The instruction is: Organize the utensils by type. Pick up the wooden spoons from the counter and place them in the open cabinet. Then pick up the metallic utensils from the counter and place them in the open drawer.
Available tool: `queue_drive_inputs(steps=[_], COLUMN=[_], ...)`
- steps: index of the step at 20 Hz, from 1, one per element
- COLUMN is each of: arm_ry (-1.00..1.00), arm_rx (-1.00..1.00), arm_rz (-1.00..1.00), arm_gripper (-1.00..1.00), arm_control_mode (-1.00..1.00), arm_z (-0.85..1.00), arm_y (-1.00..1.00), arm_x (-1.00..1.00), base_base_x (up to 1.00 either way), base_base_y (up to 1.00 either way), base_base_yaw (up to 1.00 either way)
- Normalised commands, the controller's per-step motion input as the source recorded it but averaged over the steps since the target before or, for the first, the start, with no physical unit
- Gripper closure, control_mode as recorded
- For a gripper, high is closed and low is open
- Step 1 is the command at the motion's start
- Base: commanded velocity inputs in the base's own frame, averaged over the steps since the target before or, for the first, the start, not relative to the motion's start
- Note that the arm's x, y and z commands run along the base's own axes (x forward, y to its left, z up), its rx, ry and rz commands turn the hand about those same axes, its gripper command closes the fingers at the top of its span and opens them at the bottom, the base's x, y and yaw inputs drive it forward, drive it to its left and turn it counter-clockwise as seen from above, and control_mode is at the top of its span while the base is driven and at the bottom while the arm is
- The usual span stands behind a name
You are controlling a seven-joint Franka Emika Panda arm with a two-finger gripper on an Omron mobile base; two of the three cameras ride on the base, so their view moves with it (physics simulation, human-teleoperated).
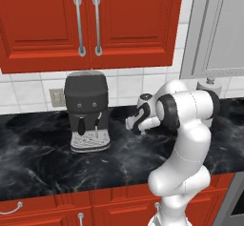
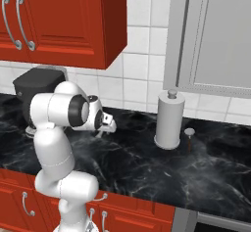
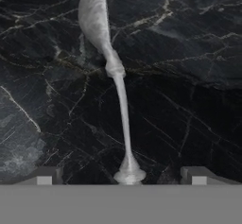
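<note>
Left base view: gripper (image 1: 132, 123) low over the black counter (image 1: 43, 163), just right of the coffee machine (image 1: 88, 110). Right base view: same hand right of the machine, paper towel holder (image 2: 169, 120) further right. Hand view: fingers (image 3: 45, 175) spread wide, empty; metallic utensil (image 3: 113, 72) flat on the counter between them.

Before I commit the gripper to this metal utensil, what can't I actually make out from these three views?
- Metal utensil: hand view, blade tip cut off by the top edge.
- Gripper: left base view, fingers too small to judge; the arm's own wrist covers them.
- Small jar or bottle beside the paper towel holder: right base view, too small to tell its material.
</note>
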Motion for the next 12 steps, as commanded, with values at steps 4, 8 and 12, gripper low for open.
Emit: queue_drive_inputs(steps=[4, 8, 12], arm_ry=[0.00, 0.00, 0.00], arm_rx=[0.04, 0.03, 0.01], arm_rz=[-0.08, -0.09, -0.09], arm_gripper=[-1.00, -1.00, -1.00], arm_control_mode=[-1.00, -1.00, -1.00], arm_z=[-0.16, -0.20, -0.25], arm_y=[0.00, 0.00, 0.00], arm_x=[-0.40, -0.13, -0.03], base_base_x=[0.00, 0.00, 0.00], base_base_y=[0.00, 0.00, 0.00], base_base_yaw=[0.00, 0.00, 0.00])
